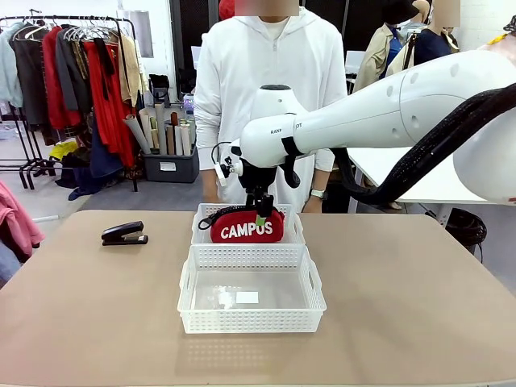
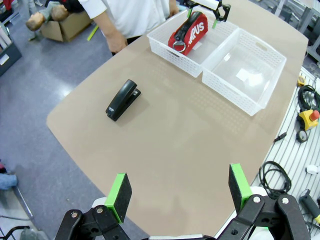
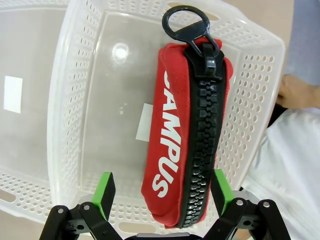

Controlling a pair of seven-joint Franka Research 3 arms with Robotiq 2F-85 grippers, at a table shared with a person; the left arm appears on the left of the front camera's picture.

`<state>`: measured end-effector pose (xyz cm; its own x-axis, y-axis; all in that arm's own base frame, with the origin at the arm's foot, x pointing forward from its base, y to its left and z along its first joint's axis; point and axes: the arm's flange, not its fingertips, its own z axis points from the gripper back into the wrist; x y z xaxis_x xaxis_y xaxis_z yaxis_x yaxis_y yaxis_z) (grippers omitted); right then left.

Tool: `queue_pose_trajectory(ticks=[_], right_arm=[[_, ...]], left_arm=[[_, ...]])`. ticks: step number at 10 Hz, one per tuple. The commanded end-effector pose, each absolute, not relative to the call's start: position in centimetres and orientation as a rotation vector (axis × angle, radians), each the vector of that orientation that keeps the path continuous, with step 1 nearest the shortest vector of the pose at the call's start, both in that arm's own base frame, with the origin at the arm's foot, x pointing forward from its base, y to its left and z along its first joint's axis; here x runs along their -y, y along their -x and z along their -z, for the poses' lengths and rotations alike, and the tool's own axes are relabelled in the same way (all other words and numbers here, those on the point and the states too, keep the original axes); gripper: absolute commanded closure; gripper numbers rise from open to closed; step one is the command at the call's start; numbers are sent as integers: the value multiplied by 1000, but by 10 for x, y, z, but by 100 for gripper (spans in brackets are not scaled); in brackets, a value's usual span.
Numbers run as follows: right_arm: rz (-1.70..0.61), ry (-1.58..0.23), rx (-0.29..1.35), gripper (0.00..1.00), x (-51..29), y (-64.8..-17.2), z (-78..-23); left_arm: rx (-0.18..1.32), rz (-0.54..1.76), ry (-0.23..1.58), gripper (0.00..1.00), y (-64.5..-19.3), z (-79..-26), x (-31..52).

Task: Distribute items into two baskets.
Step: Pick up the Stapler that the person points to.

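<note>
The red "CAMPUS" pouch (image 1: 246, 228) stands on edge, zip upward, inside the far white basket (image 1: 201, 216). My right gripper (image 1: 260, 211) hangs just above it, open. In the right wrist view the green pads (image 3: 105, 192) flank the pouch (image 3: 185, 135) with a gap on the left side. The near basket (image 1: 251, 318) holds nothing but a small white label. The black stapler (image 1: 123, 234) lies on the table to the left of the baskets. My left gripper (image 2: 179, 187) is open high above the table, with the stapler (image 2: 122, 99) and the pouch (image 2: 189, 31) far below it.
A person in white stands at the table's far edge behind the baskets, one hand (image 3: 295, 92) near the far basket's wall (image 3: 245, 115). The brown tabletop (image 1: 403, 306) spreads wide on both sides. Clothes racks stand behind at left.
</note>
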<state>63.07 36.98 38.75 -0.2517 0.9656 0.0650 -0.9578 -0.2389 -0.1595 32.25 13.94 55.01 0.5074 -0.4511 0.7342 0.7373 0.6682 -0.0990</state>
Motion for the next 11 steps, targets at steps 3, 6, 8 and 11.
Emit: queue_pose_trajectory(ticks=[3, 6, 8, 11], right_arm=[[-1753, 30, 205, 0, -372, -633, -391], [-1527, 43, 149, 0, -359, -620, -428], [-1382, 71, 62, 0, -343, -613, -449], [-1163, -90, 24, 0, -297, -607, -470]], left_arm=[[750, 752, 441, 0, -322, -550, -140], [750, 752, 441, 0, -322, -550, -140], [750, 752, 441, 0, -322, -550, -140], [750, 752, 441, 0, -322, -550, -140]])
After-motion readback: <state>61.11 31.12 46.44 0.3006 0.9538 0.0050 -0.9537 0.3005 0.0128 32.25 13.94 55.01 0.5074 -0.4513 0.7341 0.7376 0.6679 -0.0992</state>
